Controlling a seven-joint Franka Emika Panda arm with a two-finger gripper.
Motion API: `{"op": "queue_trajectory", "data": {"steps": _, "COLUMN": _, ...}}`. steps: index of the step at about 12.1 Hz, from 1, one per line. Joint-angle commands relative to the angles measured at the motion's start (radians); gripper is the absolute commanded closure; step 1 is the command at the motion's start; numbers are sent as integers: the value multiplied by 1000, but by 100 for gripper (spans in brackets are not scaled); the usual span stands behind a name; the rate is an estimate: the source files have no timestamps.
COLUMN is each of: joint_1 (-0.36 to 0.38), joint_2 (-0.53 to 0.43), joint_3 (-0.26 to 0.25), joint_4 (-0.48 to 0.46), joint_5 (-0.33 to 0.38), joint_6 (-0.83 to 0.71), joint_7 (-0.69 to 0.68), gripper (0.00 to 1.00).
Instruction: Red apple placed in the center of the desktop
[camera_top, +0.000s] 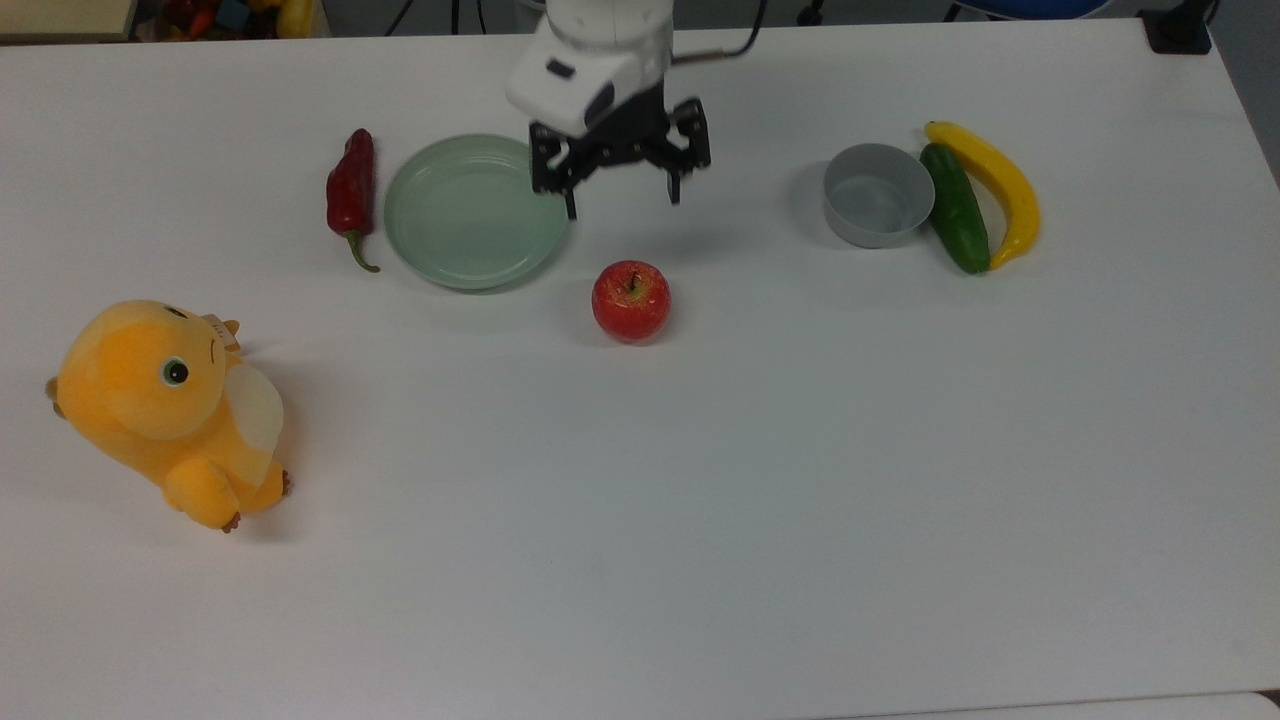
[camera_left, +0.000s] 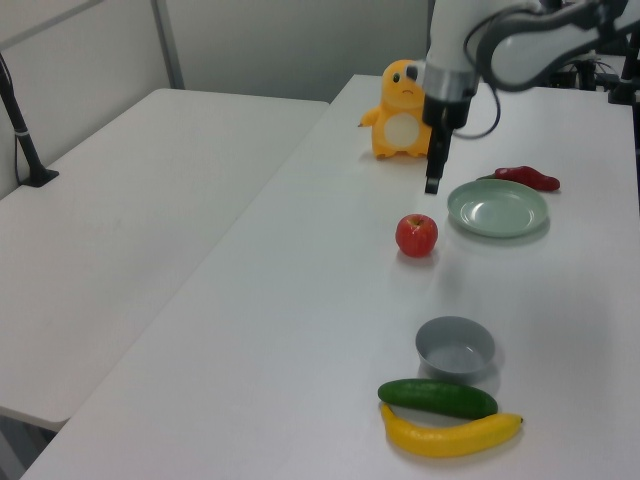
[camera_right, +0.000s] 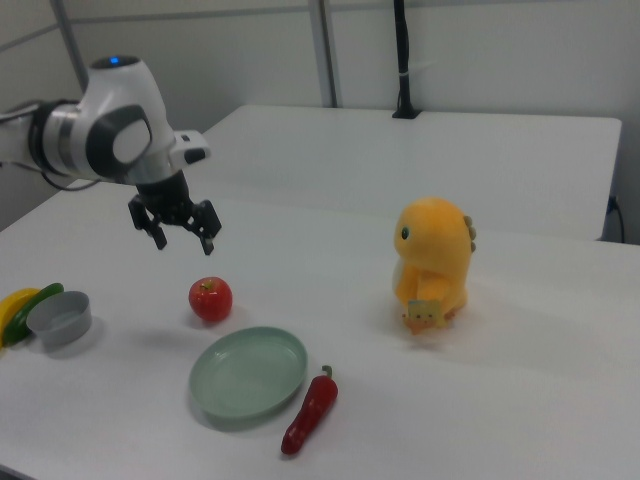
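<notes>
The red apple (camera_top: 631, 301) rests stem-up on the white desktop (camera_top: 700, 480), just off the green plate's rim; the left view has the apple (camera_left: 417, 235) standing alone, as does the right view (camera_right: 210, 299). My gripper (camera_top: 623, 205) hangs open above the table, beyond the apple toward the top view's upper edge, with nothing between its fingers. In the right view the gripper (camera_right: 184, 240) hovers clear above and to the right view's left of the apple. In the left view the gripper (camera_left: 432, 186) is well above the fruit.
A green plate (camera_top: 470, 210) and a dark red chili (camera_top: 351, 190) lie to the top view's left of the apple. A grey bowl (camera_top: 878, 193), cucumber (camera_top: 955, 208) and banana (camera_top: 995, 185) sit at the right. A yellow plush toy (camera_top: 165, 410) sits at the left.
</notes>
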Motion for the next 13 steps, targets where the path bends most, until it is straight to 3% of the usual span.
{"op": "queue_trajectory", "data": {"steps": 1, "joint_1": -16, "joint_2": -80, "joint_3": -7, "joint_4": 97, "joint_5": 4, "joint_6": -246, "joint_7": 18, "gripper": 0}}
{"op": "queue_trajectory", "data": {"steps": 3, "joint_1": -44, "joint_2": -102, "joint_3": -7, "joint_4": 197, "joint_5": 3, "joint_6": -399, "joint_7": 51, "gripper": 0}}
{"op": "queue_trajectory", "data": {"steps": 6, "joint_1": -86, "joint_2": -132, "joint_3": 8, "joint_4": 274, "joint_5": 4, "joint_6": -528, "joint_7": 194, "gripper": 0}}
{"op": "queue_trajectory", "data": {"steps": 10, "joint_1": -154, "joint_2": -174, "joint_3": 59, "joint_4": 271, "joint_5": 4, "joint_6": -583, "joint_7": 278, "gripper": 0}}
{"op": "queue_trajectory", "data": {"steps": 13, "joint_1": -199, "joint_2": -185, "joint_3": 68, "joint_4": 256, "joint_5": 16, "joint_6": -564, "joint_7": 249, "gripper": 0}}
